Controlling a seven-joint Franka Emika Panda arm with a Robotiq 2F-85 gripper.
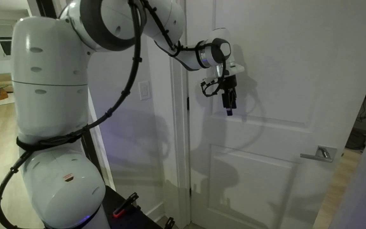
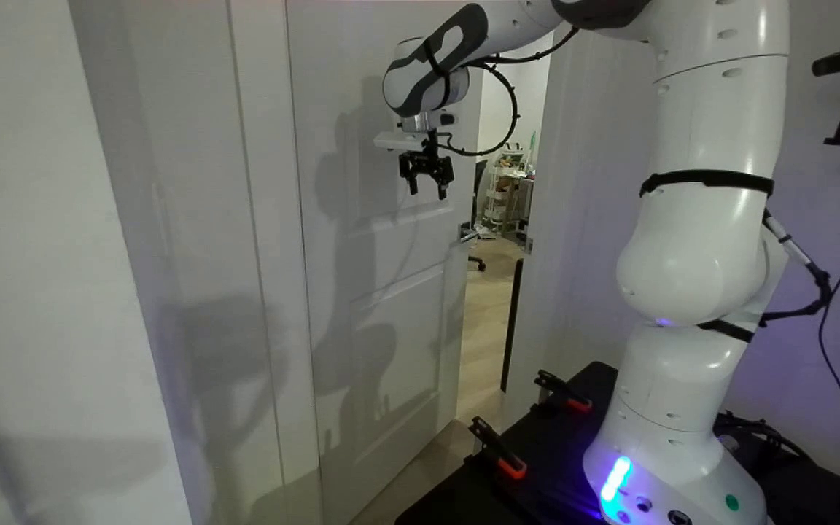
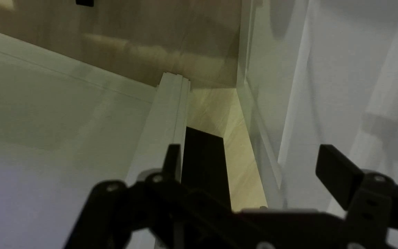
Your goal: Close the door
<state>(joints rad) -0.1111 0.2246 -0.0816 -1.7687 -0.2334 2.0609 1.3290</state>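
Observation:
The white panelled door (image 1: 275, 76) stands ajar; it also shows in an exterior view (image 2: 398, 306) and along the right of the wrist view (image 3: 288, 86). Its silver lever handle (image 1: 321, 155) is near the free edge and also shows small in an exterior view (image 2: 467, 233). My gripper (image 2: 429, 192) points down in front of the door's upper panel, above handle height and nearer the hinge side in an exterior view (image 1: 229, 111). Its fingers are apart with nothing between them in the wrist view (image 3: 249, 152). Its shadow falls on the door; I cannot tell the exact gap.
The hinge-side frame (image 1: 179, 127) and latch-side jamb (image 2: 537, 292) border the doorway. A room with a cart (image 2: 504, 193) shows through the gap. The arm stands on a black table (image 2: 464, 503) with clamps (image 2: 500, 448) on its edge. A dark panel (image 3: 204, 162) stands by the jamb.

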